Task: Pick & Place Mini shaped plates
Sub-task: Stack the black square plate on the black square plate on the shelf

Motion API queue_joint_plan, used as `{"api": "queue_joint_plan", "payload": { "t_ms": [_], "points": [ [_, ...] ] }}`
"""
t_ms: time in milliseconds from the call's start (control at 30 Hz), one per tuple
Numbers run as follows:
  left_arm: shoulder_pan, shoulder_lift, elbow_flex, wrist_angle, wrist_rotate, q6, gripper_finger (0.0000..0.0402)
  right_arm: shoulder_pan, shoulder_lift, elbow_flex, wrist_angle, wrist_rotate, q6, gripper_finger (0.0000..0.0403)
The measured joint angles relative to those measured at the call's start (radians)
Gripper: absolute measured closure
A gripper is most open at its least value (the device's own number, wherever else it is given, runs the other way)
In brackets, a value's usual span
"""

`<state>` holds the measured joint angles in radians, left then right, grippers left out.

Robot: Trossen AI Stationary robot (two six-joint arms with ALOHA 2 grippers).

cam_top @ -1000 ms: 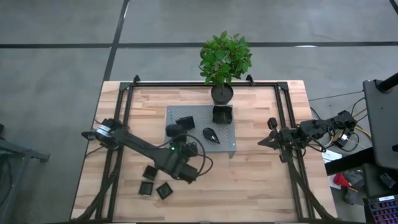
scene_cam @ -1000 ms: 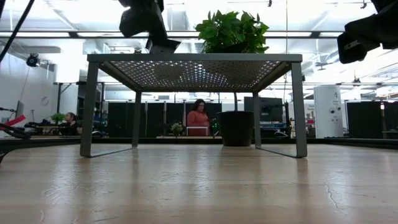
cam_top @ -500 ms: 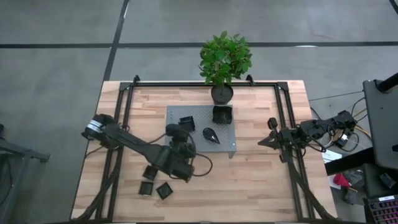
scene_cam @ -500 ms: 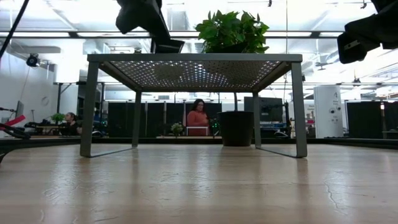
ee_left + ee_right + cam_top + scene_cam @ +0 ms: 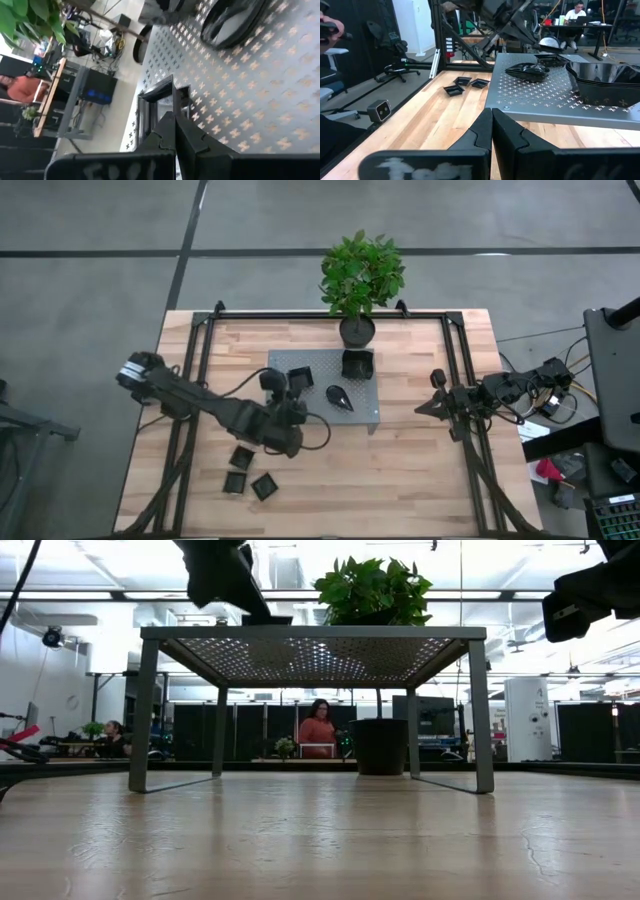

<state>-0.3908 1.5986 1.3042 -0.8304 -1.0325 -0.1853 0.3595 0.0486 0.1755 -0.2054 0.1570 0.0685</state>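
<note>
Black against the grey perforated platform (image 5: 368, 412), a square mini plate (image 5: 159, 107) is sitting just ahead of my left gripper (image 5: 172, 131), whose fingers are still pinching its wall.

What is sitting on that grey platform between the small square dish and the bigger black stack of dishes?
From above, only the teardrop dish lies roughly between, slightly nearer the front edge.

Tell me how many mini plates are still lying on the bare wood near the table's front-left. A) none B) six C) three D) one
C: the high view shows three mini shaped plates clustered on the wooden table, just in front of the left arm, off the grey perforated platform.
</note>
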Motion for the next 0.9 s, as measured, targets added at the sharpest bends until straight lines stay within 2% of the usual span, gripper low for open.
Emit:
{"api": "queue_joint_plan", "payload": {
  "t_ms": [267, 900],
  "points": [
    [0.007, 0.019, 0.004, -0.007, -0.04, 0.009, 0.0401, 0.0, 0.0, 0.0, 0.0, 0.0, 0.0, 0.0394],
    [0.04, 0.02, 0.004, 0.01, 0.006, 0.005, 0.0401, 0.0, 0.0, 0.0, 0.0, 0.0, 0.0, 0.0394]
  ]
}}
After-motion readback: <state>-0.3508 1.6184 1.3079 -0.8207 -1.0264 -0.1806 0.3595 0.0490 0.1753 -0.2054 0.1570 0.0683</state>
